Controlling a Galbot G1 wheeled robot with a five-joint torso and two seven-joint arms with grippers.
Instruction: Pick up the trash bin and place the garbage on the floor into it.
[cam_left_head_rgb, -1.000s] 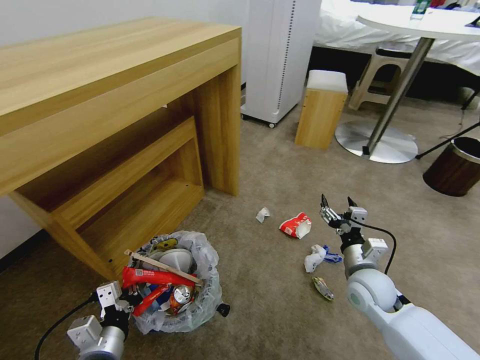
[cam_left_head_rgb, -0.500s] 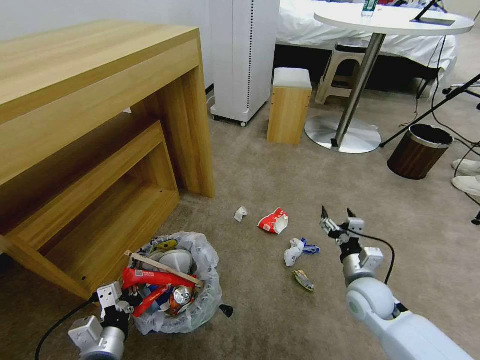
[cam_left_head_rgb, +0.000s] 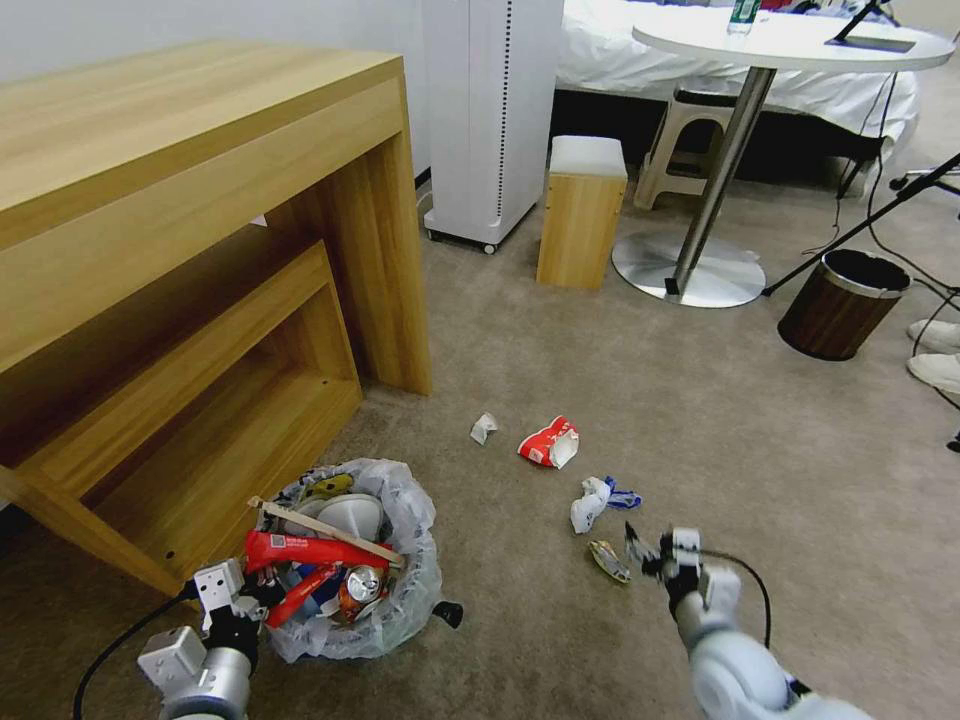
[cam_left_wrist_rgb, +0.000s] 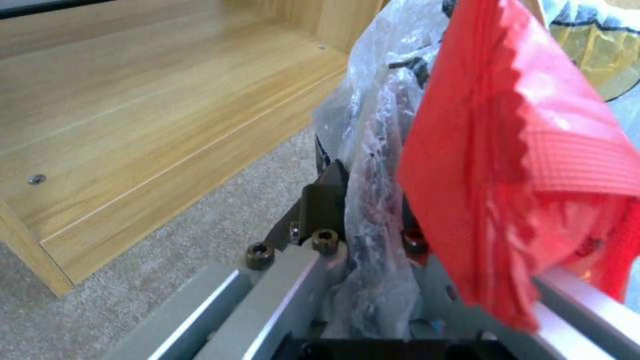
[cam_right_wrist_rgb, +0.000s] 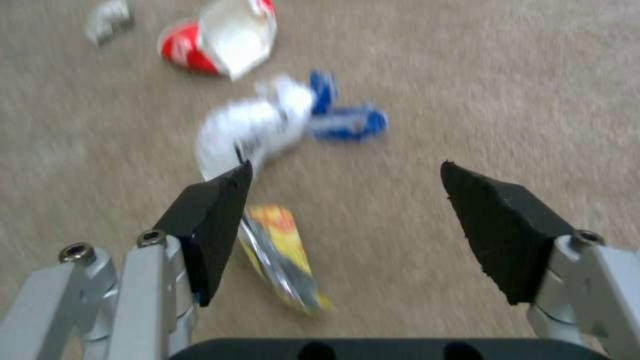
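Observation:
The trash bin (cam_left_head_rgb: 405, 600), lined with a crinkly plastic bag, sits low at the left, stuffed with red wrappers, a can and a wooden stick. My left gripper (cam_left_head_rgb: 240, 598) is shut on its near rim. In the left wrist view the left gripper (cam_left_wrist_rgb: 367, 215) pinches the bag (cam_left_wrist_rgb: 373, 125) beside a red wrapper (cam_left_wrist_rgb: 520, 165). Garbage lies on the beige floor (cam_left_head_rgb: 700, 400): crumpled paper (cam_left_head_rgb: 484, 428), a red-white pack (cam_left_head_rgb: 549, 443), a white-and-blue wad (cam_left_head_rgb: 592, 502) and a yellow wrapper (cam_left_head_rgb: 607, 560). My right gripper (cam_left_head_rgb: 660, 550) hangs open just right of the yellow wrapper (cam_right_wrist_rgb: 283, 260), right gripper (cam_right_wrist_rgb: 347, 170) fingers wide apart.
A wooden desk (cam_left_head_rgb: 200, 200) with a low shelf stands left of the bin. Behind are a white cabinet (cam_left_head_rgb: 490, 110), a wooden stool (cam_left_head_rgb: 580, 210), a round table's base (cam_left_head_rgb: 690, 270) and a brown bin (cam_left_head_rgb: 840, 305). White footwear (cam_left_head_rgb: 935, 350) and cables lie at the right edge.
The head camera swung right, shifting the whole scene leftward. My right gripper has come down and nearer, from above the white-and-blue wad to beside the yellow wrapper. The left gripper still holds the bin.

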